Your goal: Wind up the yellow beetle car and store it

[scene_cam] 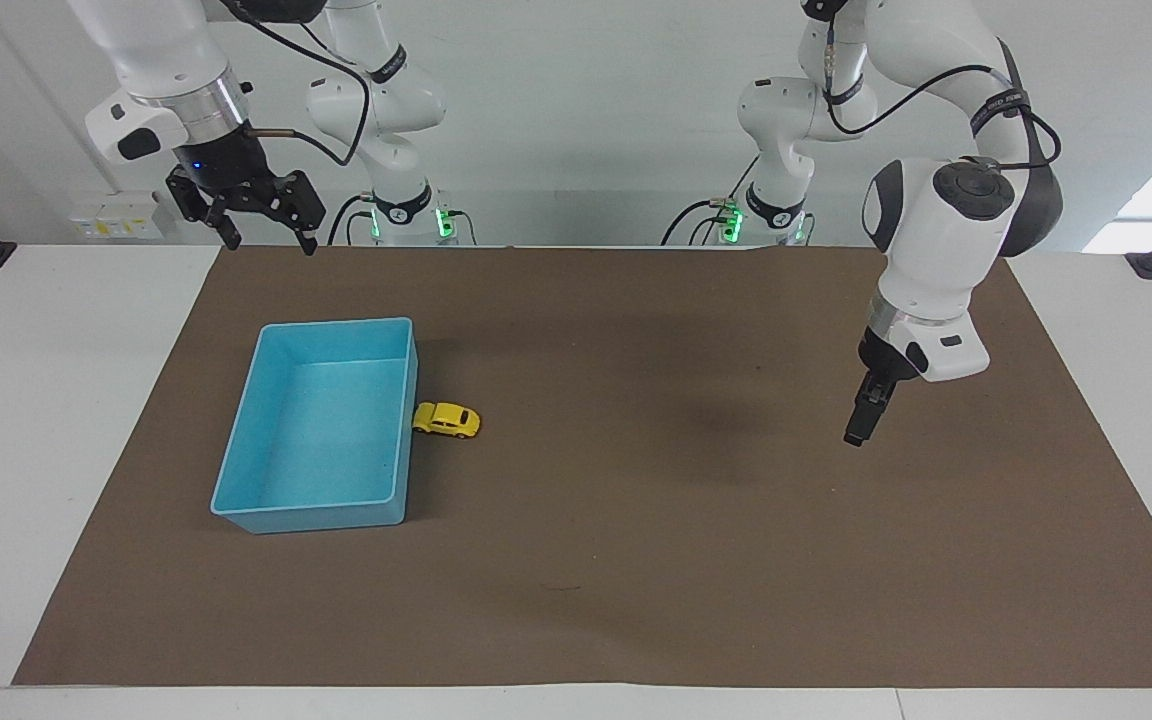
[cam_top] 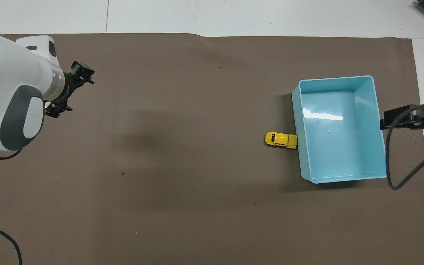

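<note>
We find the yellow beetle car [scene_cam: 447, 420] standing on its wheels on the brown mat [scene_cam: 636, 560], one end touching the outer wall of the blue tray [scene_cam: 236, 470], on the side of the tray that faces the left arm's end of the table. Nothing holds it. The tray has nothing in it, so we judge the storing step not yet done, and we cannot tell from here whether the car has been wound.

Pressed against the wall as it is, the car offers us only three free sides; a grip across its flanks looks open, while a grip along its length would meet the tray wall. The mat toward the left arm's end of the table lies bare, which gives us plenty of room to draw the car away or run it. The tray's rim stands well above the car, so we would have to lift it over the rim to store it.

Our right gripper [scene_cam: 258, 218] hangs high over the mat's edge at the right arm's end, fingers spread wide and holding nothing. Our left gripper [scene_cam: 864, 415] hovers over bare mat at the left arm's end, well apart from the car, fingers apart and holding nothing.
</note>
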Robot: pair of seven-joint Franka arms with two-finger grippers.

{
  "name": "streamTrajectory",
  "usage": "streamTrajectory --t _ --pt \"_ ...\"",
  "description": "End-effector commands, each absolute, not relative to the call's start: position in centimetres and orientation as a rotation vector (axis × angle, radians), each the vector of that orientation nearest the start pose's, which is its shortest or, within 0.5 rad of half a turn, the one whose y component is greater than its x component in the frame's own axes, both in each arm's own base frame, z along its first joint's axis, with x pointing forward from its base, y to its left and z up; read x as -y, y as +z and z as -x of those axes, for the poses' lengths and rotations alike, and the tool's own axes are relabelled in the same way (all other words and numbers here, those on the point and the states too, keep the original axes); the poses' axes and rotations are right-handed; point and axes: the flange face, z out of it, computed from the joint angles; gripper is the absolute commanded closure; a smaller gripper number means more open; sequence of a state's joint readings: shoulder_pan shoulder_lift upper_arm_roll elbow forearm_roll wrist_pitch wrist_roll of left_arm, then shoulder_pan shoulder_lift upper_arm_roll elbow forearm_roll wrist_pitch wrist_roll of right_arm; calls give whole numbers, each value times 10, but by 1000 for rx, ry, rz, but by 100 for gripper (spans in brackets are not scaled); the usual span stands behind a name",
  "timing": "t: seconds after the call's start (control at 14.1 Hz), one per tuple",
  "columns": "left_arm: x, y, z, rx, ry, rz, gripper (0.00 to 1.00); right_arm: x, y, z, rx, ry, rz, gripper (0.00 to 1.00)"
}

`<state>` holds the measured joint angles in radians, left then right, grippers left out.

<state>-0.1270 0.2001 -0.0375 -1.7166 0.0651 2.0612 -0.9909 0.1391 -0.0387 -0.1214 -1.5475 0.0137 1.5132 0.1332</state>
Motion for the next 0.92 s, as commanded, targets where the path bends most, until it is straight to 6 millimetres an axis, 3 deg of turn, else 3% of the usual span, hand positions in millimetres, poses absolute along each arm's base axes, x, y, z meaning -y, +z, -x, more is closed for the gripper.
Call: streamTrajectory --t 0.0,0.28,0.49,0.71,0.85 --pt "79 490 -617 1061 -193 2985 0 -11 655 -536 -124 -2 3113 0" --pt "51 498 -614 769 -171 3064 0 -14 656 -535 -69 0 3115 0" --pt "28 507 -607 504 -126 3117 0 -15 656 -535 71 -4 3115 0" --pt "24 519 -596 156 -65 3141 0 -21 656 -535 288 -6 3104 0" --pt "25 531 -590 25 -60 3140 0 -30 656 -534 419 -10 3092 0"
